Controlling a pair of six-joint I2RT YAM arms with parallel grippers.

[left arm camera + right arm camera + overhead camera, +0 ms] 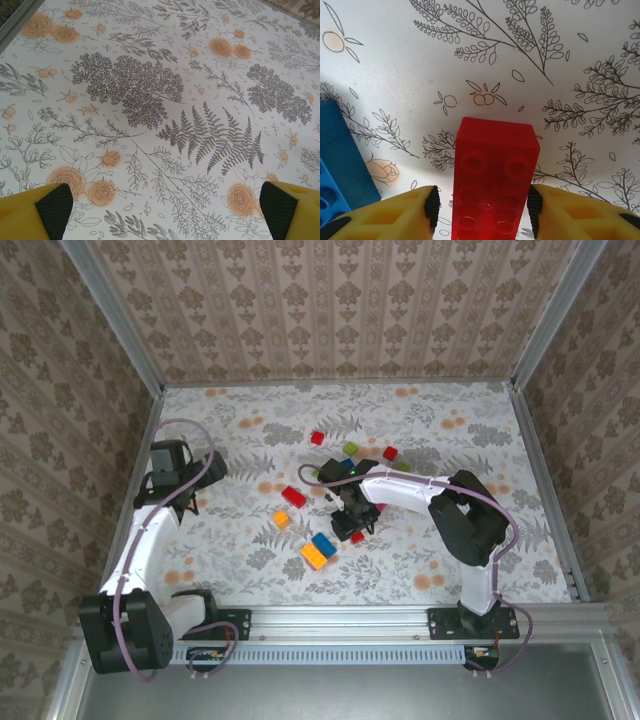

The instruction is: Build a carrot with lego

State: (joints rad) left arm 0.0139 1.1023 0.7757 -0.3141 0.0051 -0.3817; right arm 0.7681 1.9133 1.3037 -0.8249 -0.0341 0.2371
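Firstly, left gripper [165, 215]: fingers spread wide over bare floral table [150, 100]. Mid-table: loose lego [294, 496], scattered. Blue brick [340, 160], flat. Right gripper [483, 207]: fingers apart, straddling red brick [495, 170], one pad touching, a gap at the other.

Right wrist view, bottom centre: I see a red oblong brick [495, 185] lying flat, studs up, with a blue brick [340, 160] at the left edge, apart. From above, mid-frame: a second red oblong [294, 496], a small orange brick [281, 520], and a blue block [323, 543] touching an orange-yellow block [315, 557]
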